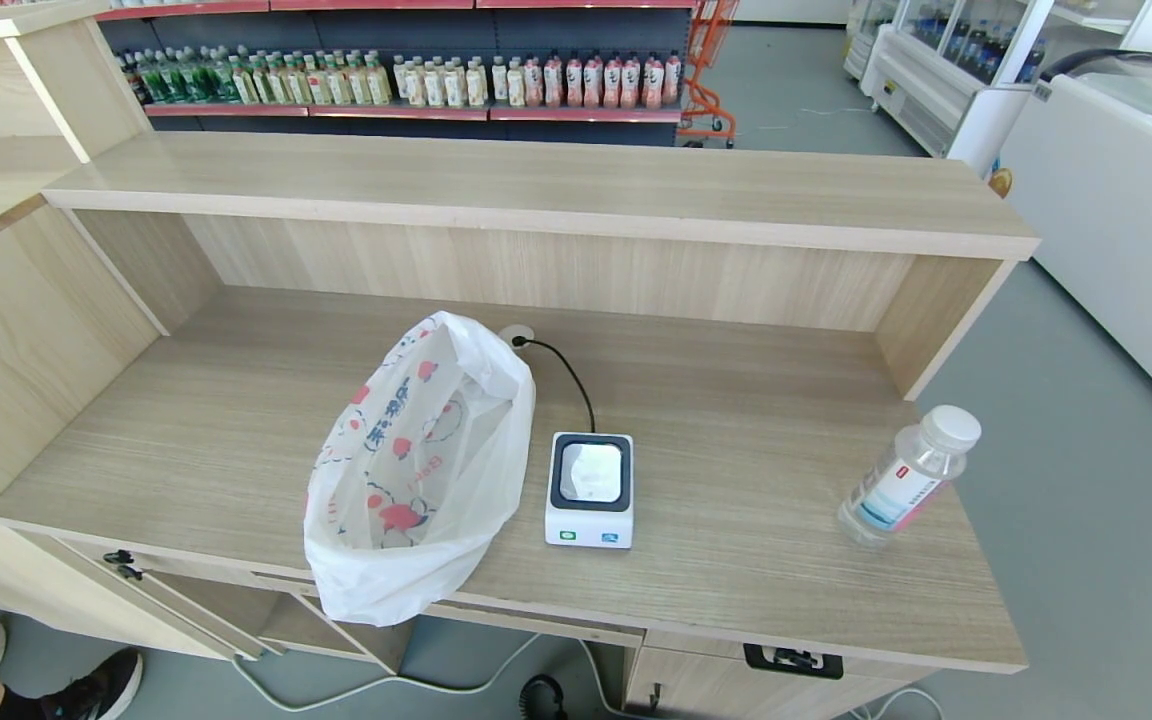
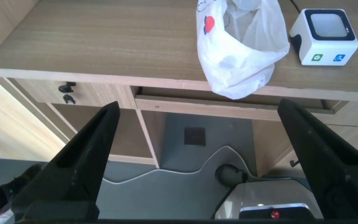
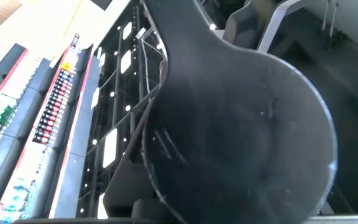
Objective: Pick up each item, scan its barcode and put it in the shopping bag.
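A clear water bottle (image 1: 906,480) with a white cap stands at the right end of the wooden counter (image 1: 756,580), close to its edge. A white plastic shopping bag (image 1: 416,470) with red and blue print lies open at the counter's front left, its bottom hanging over the edge. Just right of it sits a white barcode scanner (image 1: 590,488) with a dark window on top. My left gripper (image 2: 199,106) is open and empty, held above and in front of the counter's front edge, with the bag (image 2: 241,50) and scanner (image 2: 324,36) beyond it. My right gripper (image 3: 241,137) holds a dark, flat, round-ended thing and is tilted up toward the ceiling.
A raised wooden ledge (image 1: 536,190) runs along the counter's back. The scanner's black cable (image 1: 566,375) leads to a hole behind the bag. Drawers with black handles (image 1: 121,565) sit under the counter. Drink shelves (image 1: 406,80) stand behind and freezers (image 1: 1116,180) to the right.
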Motion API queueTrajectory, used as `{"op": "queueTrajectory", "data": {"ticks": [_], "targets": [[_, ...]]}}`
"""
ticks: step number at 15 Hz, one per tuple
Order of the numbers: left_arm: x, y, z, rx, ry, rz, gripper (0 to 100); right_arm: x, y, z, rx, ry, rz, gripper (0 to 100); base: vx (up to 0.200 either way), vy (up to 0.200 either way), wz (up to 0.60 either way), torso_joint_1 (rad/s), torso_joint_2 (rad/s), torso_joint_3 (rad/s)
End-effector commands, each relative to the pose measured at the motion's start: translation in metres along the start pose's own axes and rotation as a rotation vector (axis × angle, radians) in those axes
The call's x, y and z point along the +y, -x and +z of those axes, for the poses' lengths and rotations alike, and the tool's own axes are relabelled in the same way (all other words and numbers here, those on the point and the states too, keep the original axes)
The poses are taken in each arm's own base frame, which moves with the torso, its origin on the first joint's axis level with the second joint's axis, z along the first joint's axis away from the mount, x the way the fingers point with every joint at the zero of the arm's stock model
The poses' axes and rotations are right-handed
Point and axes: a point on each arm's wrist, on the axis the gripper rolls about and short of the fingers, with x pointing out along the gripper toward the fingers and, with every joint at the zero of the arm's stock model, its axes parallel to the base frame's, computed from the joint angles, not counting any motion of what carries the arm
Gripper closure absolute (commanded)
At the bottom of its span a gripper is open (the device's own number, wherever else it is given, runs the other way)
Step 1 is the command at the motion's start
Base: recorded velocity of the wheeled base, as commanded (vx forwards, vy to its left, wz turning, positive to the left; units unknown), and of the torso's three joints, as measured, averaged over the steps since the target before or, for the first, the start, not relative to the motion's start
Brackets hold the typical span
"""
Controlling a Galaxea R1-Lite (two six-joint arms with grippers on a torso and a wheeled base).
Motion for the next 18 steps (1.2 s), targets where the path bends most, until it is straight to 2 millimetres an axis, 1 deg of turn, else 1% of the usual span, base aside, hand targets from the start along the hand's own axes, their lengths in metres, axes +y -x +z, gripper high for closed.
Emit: {"op": "queueTrajectory", "data": {"ticks": [1,12,13,14,15,16,17,18], "targets": [[0.000,0.000,0.000,0.000,0.000,0.000,0,-0.001,0.000,0.001,-0.009,-0.006,-0.008,100,0.000,0.000,0.00,0.000,0.00,0.000],[0.000,0.000,0.000,0.000,0.000,0.000,0,0.000,0.002,0.005,-0.038,-0.018,-0.012,100,0.000,0.000,0.00,0.000,0.00,0.000],[0.000,0.000,0.000,0.000,0.000,0.000,0,0.006,0.003,0.006,-0.045,-0.098,0.050,100,0.000,0.000,0.00,0.000,0.00,0.000],[0.000,0.000,0.000,0.000,0.000,0.000,0,0.013,0.004,0.001,-0.022,-0.218,0.133,100,0.000,0.000,0.00,0.000,0.00,0.000],[0.000,0.000,0.000,0.000,0.000,0.000,0,0.027,0.005,-0.007,0.061,-0.355,0.279,100,0.000,0.000,0.00,0.000,0.00,0.000],[0.000,0.000,0.000,0.000,0.000,0.000,0,0.040,0.008,-0.018,0.208,-0.514,0.445,100,0.000,0.000,0.00,0.000,0.00,0.000],[0.000,0.000,0.000,0.000,0.000,0.000,0,0.046,0.017,-0.023,0.400,-0.734,0.572,100,0.000,0.000,0.00,0.000,0.00,0.000],[0.000,0.000,0.000,0.000,0.000,0.002,0,0.042,0.026,-0.023,0.605,-0.898,0.625,100,0.000,0.000,0.00,0.000,0.00,0.000]]}}
